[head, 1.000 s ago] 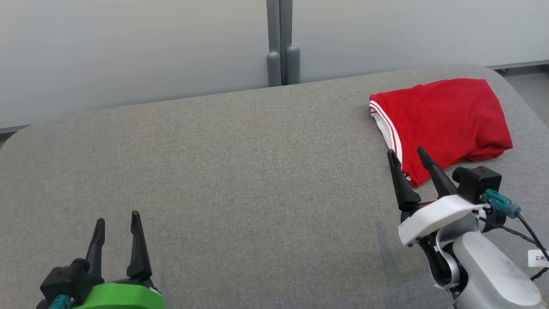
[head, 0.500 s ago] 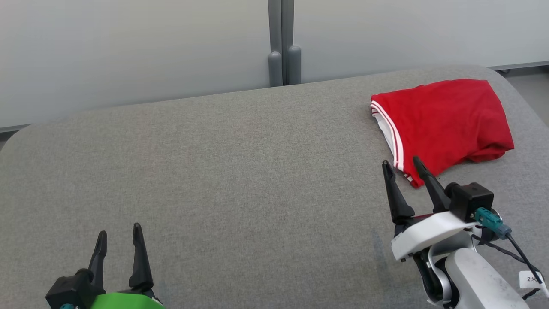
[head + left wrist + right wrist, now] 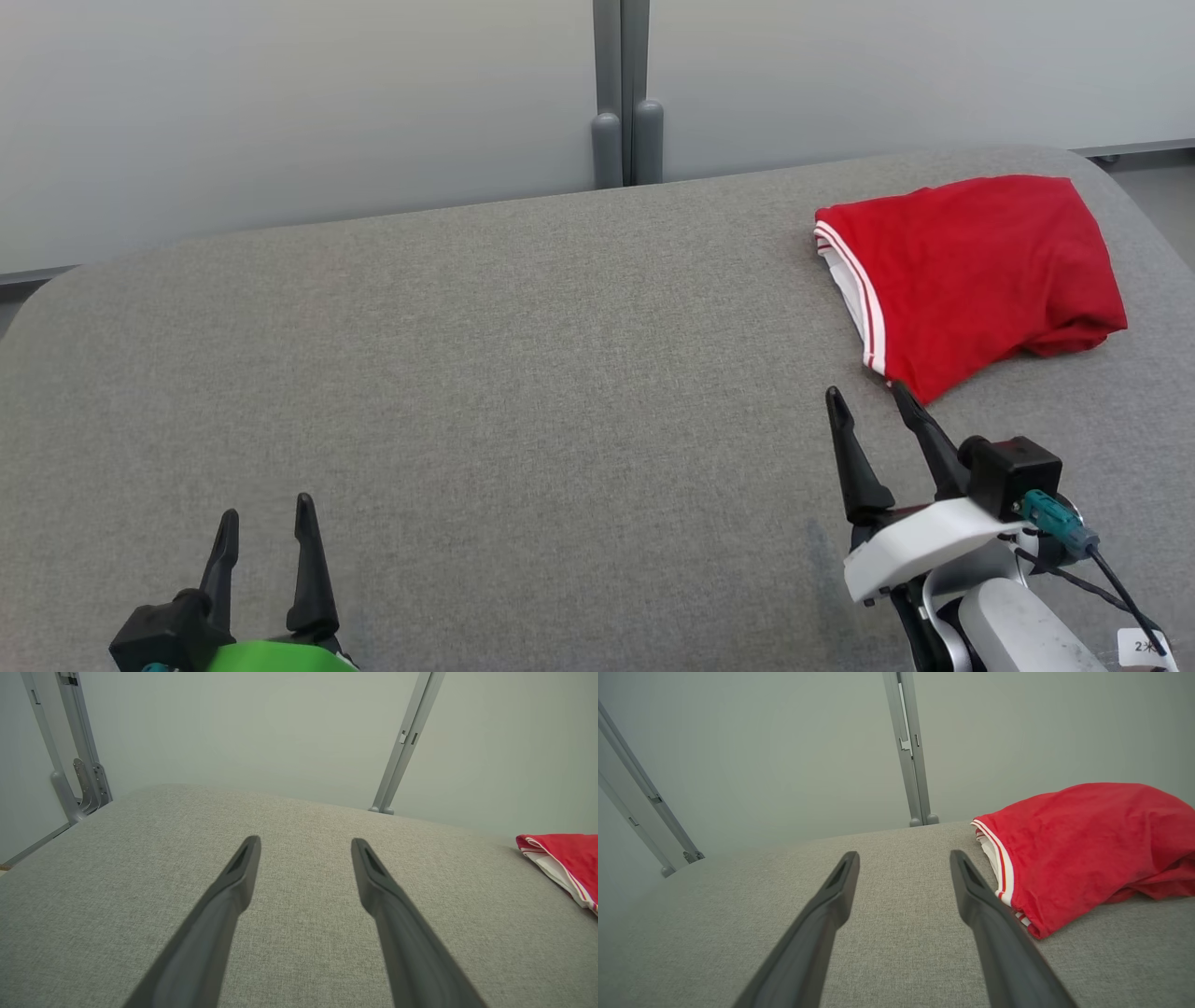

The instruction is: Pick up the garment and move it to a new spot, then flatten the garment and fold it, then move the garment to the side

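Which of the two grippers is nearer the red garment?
The right gripper, white-mounted, sits just short of the red garment; the green-mounted left gripper is far off across the grey cushion.

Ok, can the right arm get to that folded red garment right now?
Probably yes. The right pincer is open just short of the red folded garment, and nothing lies between them on the grey fabric surface.

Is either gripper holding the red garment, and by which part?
Nothing is held. The left gripper and right gripper are both open and empty; the red garment lies folded on the grey cushion.
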Tool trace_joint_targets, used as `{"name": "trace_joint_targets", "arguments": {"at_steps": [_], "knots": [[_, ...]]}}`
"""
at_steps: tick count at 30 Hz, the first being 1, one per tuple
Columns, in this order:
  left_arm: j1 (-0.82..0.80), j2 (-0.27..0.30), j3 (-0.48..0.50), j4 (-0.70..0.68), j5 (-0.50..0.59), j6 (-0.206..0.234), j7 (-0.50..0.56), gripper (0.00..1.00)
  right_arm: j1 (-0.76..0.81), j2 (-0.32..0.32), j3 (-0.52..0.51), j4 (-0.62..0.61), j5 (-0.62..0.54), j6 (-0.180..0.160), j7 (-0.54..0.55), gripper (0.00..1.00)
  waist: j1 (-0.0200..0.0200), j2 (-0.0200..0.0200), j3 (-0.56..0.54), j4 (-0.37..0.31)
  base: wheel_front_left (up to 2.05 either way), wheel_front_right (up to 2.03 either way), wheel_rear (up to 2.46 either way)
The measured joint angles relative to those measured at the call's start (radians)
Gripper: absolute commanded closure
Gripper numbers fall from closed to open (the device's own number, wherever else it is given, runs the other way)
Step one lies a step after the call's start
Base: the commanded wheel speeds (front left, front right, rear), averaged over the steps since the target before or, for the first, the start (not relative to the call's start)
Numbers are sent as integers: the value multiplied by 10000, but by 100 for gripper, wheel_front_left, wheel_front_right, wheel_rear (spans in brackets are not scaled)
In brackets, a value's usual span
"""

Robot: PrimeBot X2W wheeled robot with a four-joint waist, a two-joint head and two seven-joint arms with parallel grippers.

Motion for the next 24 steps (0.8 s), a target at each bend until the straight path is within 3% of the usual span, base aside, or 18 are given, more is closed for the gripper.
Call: {"name": "trace_joint_targets", "arguments": {"at_steps": [24], "knots": [[-55,0,-322,219,512,-8,-54,0,307,280,-209,-61,-343,0,0,0,1,0,-5,68,0,0,0]]}}
